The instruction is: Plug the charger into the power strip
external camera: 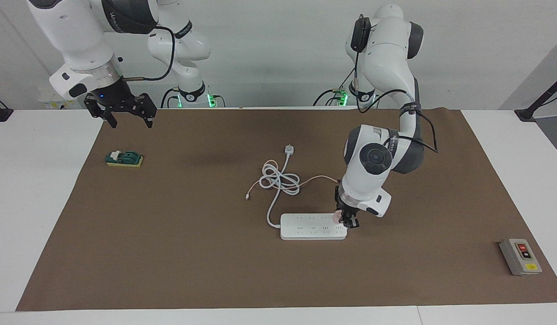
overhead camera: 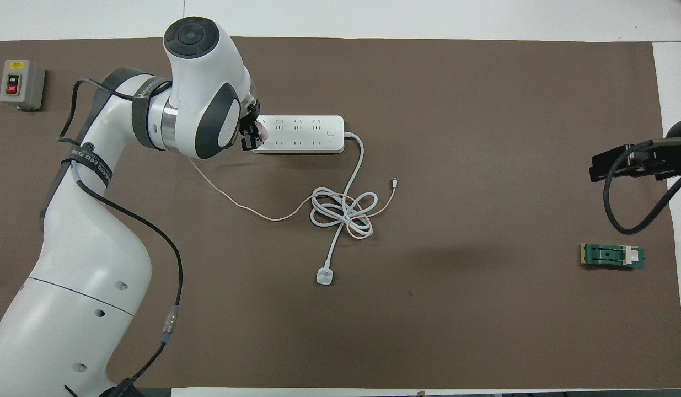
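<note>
You see the left hand [overhead camera: 253,134] clamped on the charger [overhead camera: 261,131], right at the power strip [overhead camera: 296,134], over the strip's end toward the left arm's end of the counter. The charger's pink cable [overhead camera: 235,202] trails from there toward the robots into the strip's coiled white cord [overhead camera: 340,212] (nearer to the robots than the strip). The right hand [overhead camera: 629,162] waits well apart from the strip, above the brown mat [overhead camera: 483,82], toward the right arm's end.

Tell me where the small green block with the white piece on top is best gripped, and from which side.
The small green block lies flat and long on the brown mat, so a top-down grip across its narrow middle probably suits best. The open right gripper hangs over that end.
</note>
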Available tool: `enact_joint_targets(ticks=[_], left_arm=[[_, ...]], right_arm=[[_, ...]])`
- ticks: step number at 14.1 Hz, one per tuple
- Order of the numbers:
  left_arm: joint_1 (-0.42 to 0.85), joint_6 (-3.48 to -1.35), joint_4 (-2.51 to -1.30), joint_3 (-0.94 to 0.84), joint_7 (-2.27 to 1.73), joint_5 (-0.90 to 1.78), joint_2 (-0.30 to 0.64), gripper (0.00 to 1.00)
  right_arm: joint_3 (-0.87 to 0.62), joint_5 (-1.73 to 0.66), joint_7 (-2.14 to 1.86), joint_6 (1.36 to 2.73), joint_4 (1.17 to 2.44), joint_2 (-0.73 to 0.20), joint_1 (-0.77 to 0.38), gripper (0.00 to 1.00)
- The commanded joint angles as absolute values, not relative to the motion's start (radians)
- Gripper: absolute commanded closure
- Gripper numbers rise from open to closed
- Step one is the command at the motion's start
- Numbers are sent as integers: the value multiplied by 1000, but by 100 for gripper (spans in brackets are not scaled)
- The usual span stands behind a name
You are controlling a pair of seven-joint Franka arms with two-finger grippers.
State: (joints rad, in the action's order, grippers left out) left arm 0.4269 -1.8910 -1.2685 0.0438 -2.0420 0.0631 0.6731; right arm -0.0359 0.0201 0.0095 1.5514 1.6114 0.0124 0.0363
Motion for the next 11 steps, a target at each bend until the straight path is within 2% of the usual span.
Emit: enact_joint_targets(ticks=[1,11], left_arm=[[431,-1835,-1250,54,-2043,41,683,100],[436,-1844,-1252,52,-1988,38,683,100]], right_arm=[[-41,25,-17,1551,1634,34,48,0],[-41,25,-17,1549,1634,34,48,0]])
